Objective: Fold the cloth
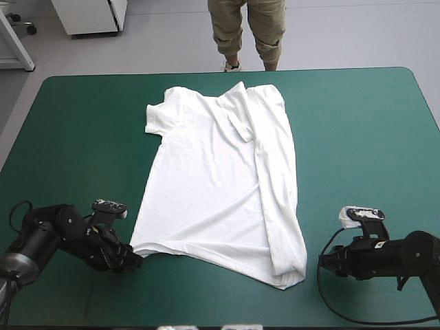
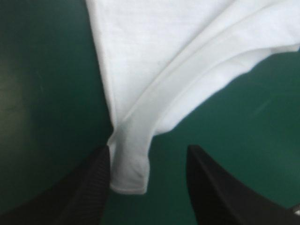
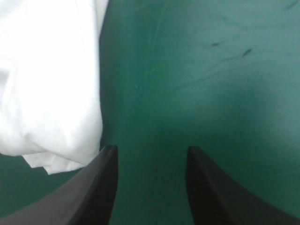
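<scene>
My left tool [image 1: 132, 260] is spread apart at the near left corner of the white T-shirt [image 1: 220, 172], with that corner lying between its fingers [image 2: 93, 183]. My right tool [image 1: 326, 262] is spread too, just beside the near right corner. The T-shirt lies flat in the middle of the surface [image 1: 364, 130], its right side folded in.

A long fold along one side of the T-shirt [image 1: 206, 185] covers the cloth beneath it. From above, the left gripper [image 1: 132, 262] and right gripper [image 1: 323, 263] are too dark and small for their fingers to be told apart. Both wrist views cut the T-shirt off, leaving a blurred hem corner at the left gripper and a folded corner beside the right gripper.
</scene>
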You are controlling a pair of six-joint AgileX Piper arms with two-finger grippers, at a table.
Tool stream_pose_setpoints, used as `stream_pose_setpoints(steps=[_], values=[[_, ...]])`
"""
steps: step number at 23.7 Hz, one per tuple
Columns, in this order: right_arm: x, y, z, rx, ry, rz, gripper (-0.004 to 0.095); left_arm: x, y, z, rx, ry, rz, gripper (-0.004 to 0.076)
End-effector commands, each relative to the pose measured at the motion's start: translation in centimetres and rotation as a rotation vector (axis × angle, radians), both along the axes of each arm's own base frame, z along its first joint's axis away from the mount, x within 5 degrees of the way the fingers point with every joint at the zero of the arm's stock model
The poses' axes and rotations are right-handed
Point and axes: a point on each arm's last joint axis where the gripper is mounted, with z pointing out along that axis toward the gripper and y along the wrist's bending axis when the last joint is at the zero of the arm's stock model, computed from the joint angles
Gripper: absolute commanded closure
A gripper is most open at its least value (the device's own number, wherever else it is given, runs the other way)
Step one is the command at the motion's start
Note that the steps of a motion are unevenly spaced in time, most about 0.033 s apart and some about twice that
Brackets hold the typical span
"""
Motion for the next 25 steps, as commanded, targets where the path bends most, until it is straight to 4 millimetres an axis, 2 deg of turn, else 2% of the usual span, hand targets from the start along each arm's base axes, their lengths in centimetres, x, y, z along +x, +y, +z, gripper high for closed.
stream_pose_setpoints(steps=[1,2,3,4,5,6,8,10,12,17,21,25], values=[[0.1,0.2,4.3,0.021,-0.188,-0.004,0.0515,-0.5,-0.3,1.6,-0.053,-0.041,0.015,0.0279],[0.0,0.2,5.3,0.020,-0.212,-0.004,0.0522,-0.8,-0.3,2.0,-0.049,-0.049,0.012,0.0279],[-0.4,0.1,7.0,0.007,-0.250,0.000,0.0523,-1.6,-0.1,3.3,-0.047,-0.094,0.008,0.0279],[-0.6,0.0,7.9,0.000,-0.270,0.002,0.0523,-2.0,-0.1,4.1,-0.052,-0.141,0.011,0.0280],[-0.9,0.0,9.5,-0.010,-0.312,0.009,0.0533,-2.8,0.2,6.0,-0.048,-0.238,0.033,0.0283],[-1.1,0.0,10.2,-0.012,-0.333,0.008,0.0534,-3.3,0.4,7.1,-0.042,-0.298,0.048,0.0283],[-1.7,0.0,12.3,-0.015,-0.390,0.018,0.0534,-5.1,1.0,11.1,-0.034,-0.467,0.113,0.0283],[-2.4,0.1,13.9,-0.009,-0.438,0.028,0.0535,-6.2,1.4,13.0,-0.030,-0.532,0.153,0.0283],[-3.3,0.2,15.3,-0.010,-0.472,0.035,0.0534,-7.0,1.4,13.2,-0.025,-0.485,0.142,0.0283],[-4.3,0.3,16.8,-0.003,-0.487,0.049,0.0534,-7.1,1.4,13.0,-0.030,-0.463,0.150,0.0283],[-4.7,0.3,17.4,-0.006,-0.514,0.050,0.0555,-6.6,1.4,12.8,-0.017,-0.450,0.122,0.0283],[-4.8,0.2,17.7,-0.019,-0.534,0.053,0.0599,-5.6,1.0,11.2,-0.019,-0.373,0.072,0.0283]])
